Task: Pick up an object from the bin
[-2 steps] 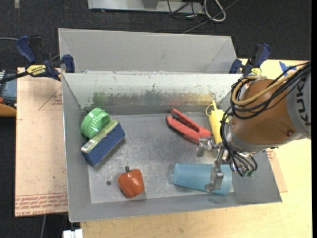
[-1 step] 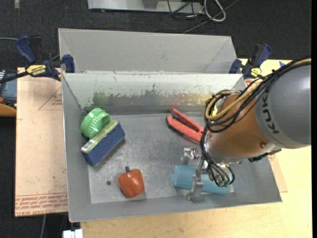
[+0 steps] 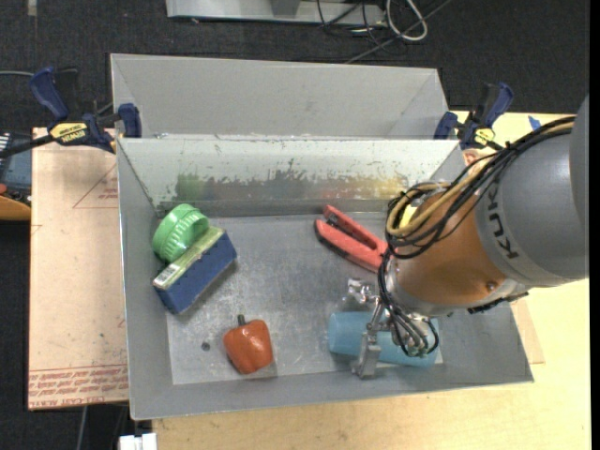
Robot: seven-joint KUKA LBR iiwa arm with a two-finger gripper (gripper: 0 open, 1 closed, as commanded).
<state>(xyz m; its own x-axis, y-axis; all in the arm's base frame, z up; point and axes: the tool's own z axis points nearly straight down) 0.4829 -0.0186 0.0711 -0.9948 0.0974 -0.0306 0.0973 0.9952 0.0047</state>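
Note:
My gripper (image 3: 364, 327) is down at the front right of the bin, open. One metal fingertip (image 3: 357, 294) stands behind a light-blue block (image 3: 342, 335) and the other at the block's front edge, so they straddle it. The block lies flat on the bin floor, its right part hidden under the wrist. Red-handled pliers (image 3: 349, 237) lie just behind, by the back wall. A red toy pepper (image 3: 248, 346) with a small dark stem sits to the left, near the front wall.
At the left, a green ribbed roll (image 3: 179, 231) leans on a dark blue block with a pale edge (image 3: 196, 270). The arm's orange cover and cables fill the right side of the bin. Bare floor lies between the pepper and the pliers.

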